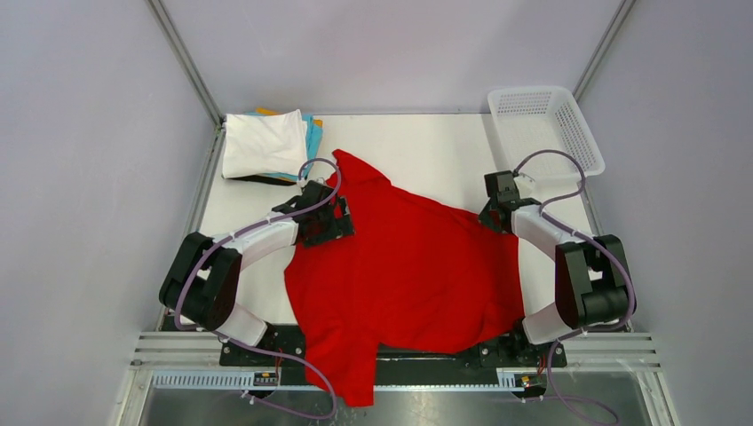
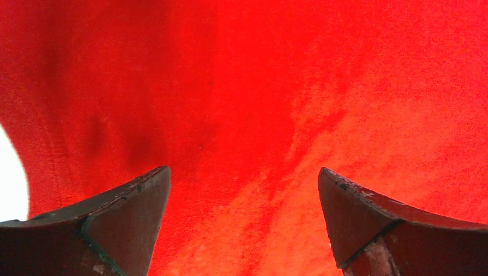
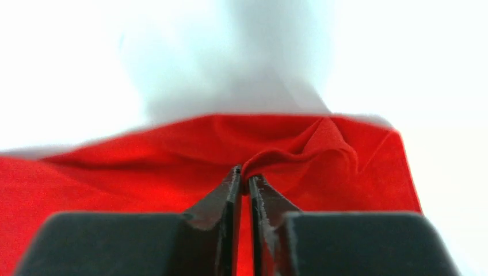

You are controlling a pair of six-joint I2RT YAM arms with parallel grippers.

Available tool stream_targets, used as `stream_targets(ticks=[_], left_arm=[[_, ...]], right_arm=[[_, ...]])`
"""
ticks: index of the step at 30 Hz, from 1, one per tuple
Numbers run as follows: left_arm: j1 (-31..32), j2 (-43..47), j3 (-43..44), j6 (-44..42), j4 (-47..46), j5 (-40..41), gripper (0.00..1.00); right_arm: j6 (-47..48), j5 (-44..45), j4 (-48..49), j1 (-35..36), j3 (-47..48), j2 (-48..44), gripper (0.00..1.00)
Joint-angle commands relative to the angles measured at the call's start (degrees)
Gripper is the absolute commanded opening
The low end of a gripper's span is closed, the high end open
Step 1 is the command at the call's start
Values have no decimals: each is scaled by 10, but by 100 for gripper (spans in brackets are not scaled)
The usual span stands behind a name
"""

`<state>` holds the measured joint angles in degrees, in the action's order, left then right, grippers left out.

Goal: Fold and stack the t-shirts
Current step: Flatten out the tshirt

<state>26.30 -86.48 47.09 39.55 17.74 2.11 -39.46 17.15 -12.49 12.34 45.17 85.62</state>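
A bright red t-shirt (image 1: 404, 266) lies spread over the middle of the table, its lower part hanging over the near edge. My left gripper (image 1: 330, 213) is open at the shirt's left side, jaws wide apart right over the red cloth (image 2: 247, 115). My right gripper (image 1: 497, 213) is at the shirt's right edge and is shut on a fold of the red shirt (image 3: 288, 155). A stack of folded shirts, a white one (image 1: 264, 142) on top with cyan, orange and dark edges showing below, sits at the back left.
A white plastic mesh basket (image 1: 582, 133) stands at the back right corner. Grey walls enclose the table (image 1: 426, 146) on three sides. A metal rail runs along the near edge.
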Motion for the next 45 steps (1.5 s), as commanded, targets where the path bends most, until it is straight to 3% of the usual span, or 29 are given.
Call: stream_targets(ticks=[1,5,19,27,32,33,34,40,45], left_arm=[[-7,-9,4,-1,12,52,99],[-12,-12,12,-9,23,61,99],[-17,-15,23,-27,48,72,99],[-17,8,22,-35,54,56,99],[-17,25,22,-34,58,44,99],[-17,27,27,-33,57,40,99],[-17,26,34,-30,55,33,99],[-28,8,113,2,31,23,99],[-57,-78,219,26,6,6,99]], right_arm=[[-5,39,19,-32,52,39,0],[9,17,17,-51,100,78,0],[2,66,20,-84,169,92,1],[26,36,15,-83,157,58,41],[64,-46,10,-82,135,16,76],[66,-70,9,-81,127,7,91],[67,-90,8,-77,118,0,98],[82,-146,10,4,68,-31,99],[64,-198,29,42,45,-4,99]])
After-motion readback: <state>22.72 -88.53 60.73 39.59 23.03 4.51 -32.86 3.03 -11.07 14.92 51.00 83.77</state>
